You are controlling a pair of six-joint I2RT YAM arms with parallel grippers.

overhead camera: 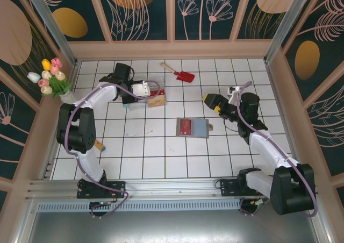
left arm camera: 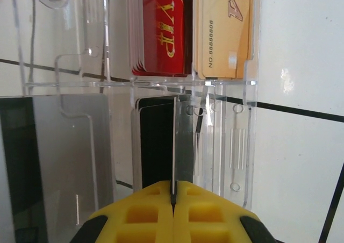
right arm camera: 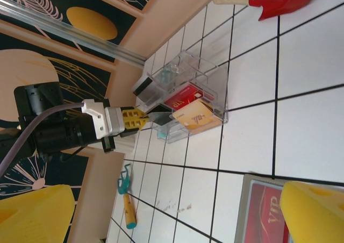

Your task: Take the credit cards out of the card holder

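Card holder (overhead camera: 200, 128) is lying open at the centre of the tiled table (overhead camera: 161, 162), with one red card (overhead camera: 185, 127) sitting in its left panel. More red cards (left arm camera: 161, 28) and orange-yellow cards (left arm camera: 223, 28) are standing in a clear divided tray (left arm camera: 236, 146) towards the far left. Left gripper (left arm camera: 173, 193) is pinching a thin card (left arm camera: 174, 141), apparently black, edge-on at the tray. Right gripper (overhead camera: 207, 99) is hovering just beyond the holder, jaws spread wide and gripping nothing.
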